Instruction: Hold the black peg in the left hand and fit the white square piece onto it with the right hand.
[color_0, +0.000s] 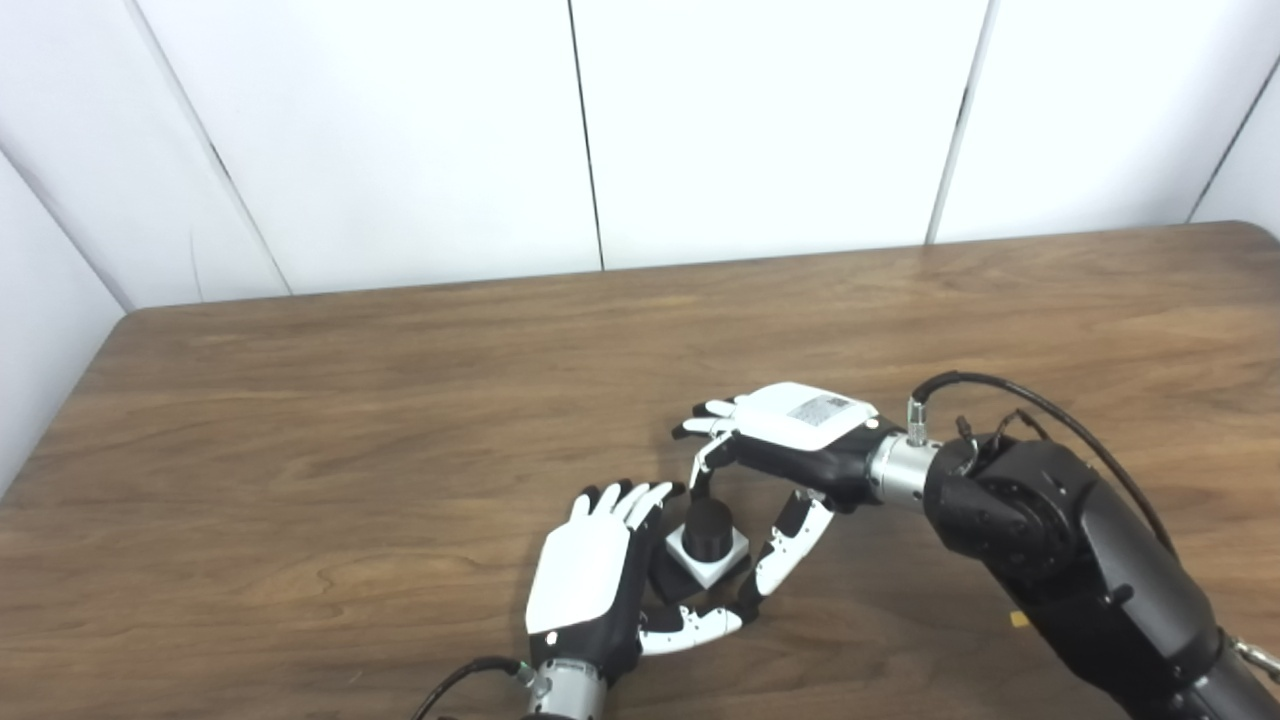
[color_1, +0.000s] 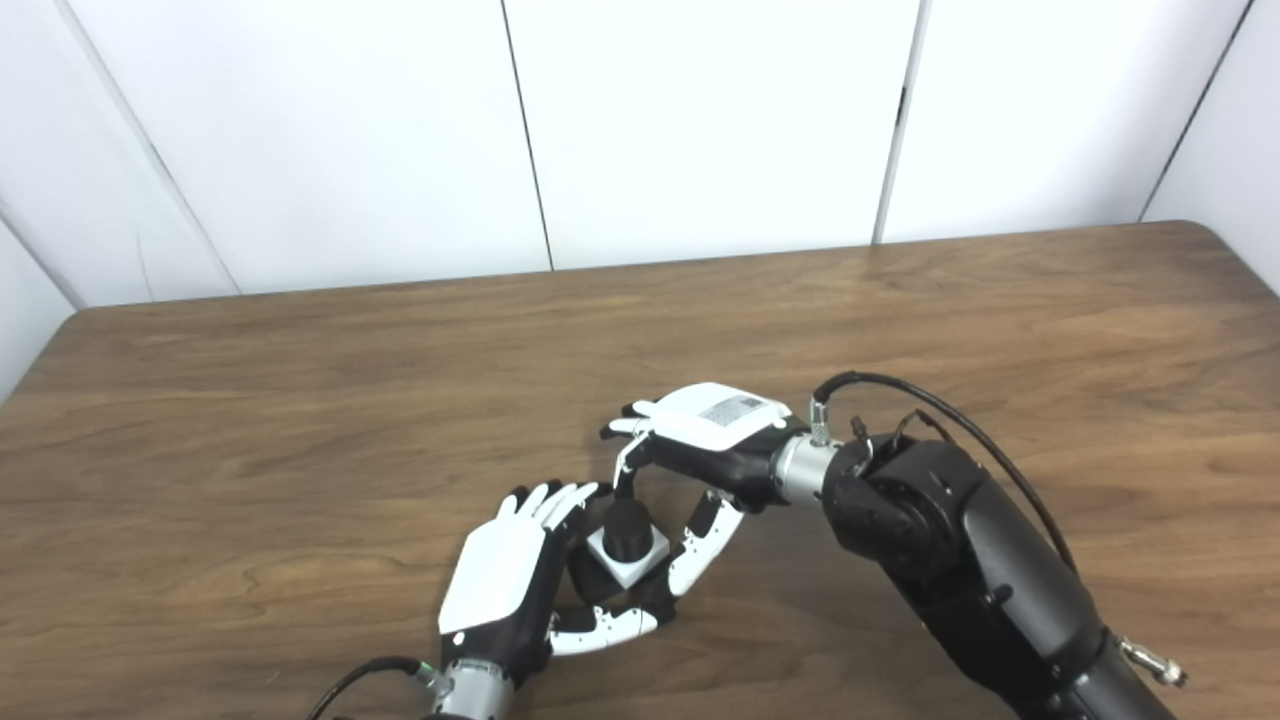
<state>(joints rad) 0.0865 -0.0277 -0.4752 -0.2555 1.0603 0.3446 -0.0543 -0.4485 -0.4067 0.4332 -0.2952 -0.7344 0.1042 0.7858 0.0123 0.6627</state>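
The black peg (color_0: 708, 528) stands upright on the table near the front middle, and the white square piece (color_0: 714, 570) sits around its lower part. My left hand (color_0: 585, 575) is just left of them, open, fingers stretched past the peg and thumb (color_0: 690, 625) lying in front of the piece. My right hand (color_0: 800, 430) hovers behind and to the right, open, with fingers (color_0: 708, 462) curled down near the peg's top and thumb (color_0: 790, 545) hanging beside the piece. Neither hand clearly grips anything. In the right eye view, the peg (color_1: 627, 532) and piece (color_1: 632, 567) lie between both hands.
The wooden table (color_0: 400, 420) runs wide to the left, back and right of the hands. White wall panels (color_0: 760, 120) close it off behind. My right forearm (color_0: 1080, 560) with its black cable crosses the front right corner.
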